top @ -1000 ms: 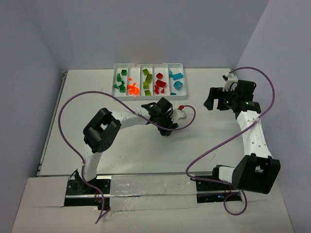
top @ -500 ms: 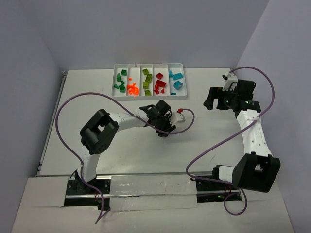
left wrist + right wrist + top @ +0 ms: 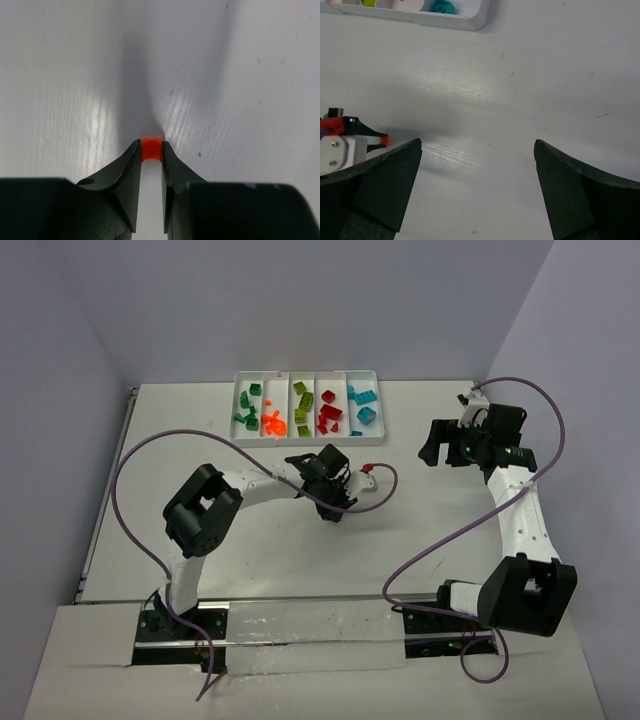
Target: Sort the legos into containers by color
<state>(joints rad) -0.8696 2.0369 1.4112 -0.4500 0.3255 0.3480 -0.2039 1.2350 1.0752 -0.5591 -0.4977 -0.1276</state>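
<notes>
Orange brick (image 3: 151, 150), centre of the wrist frame, is pinched only by the very tips of our left tool (image 3: 150, 145), so we judge it may slip mid-carry; right tool (image 3: 477, 150) stands wide, empty.

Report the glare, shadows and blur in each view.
Left wrist: bright glare streaks on the table flank a dark shadow band above the orange brick. Right wrist: a sheen crosses the table; the right end effector is dark and featureless. Top external: even light, faint shadows under the arms.
</notes>
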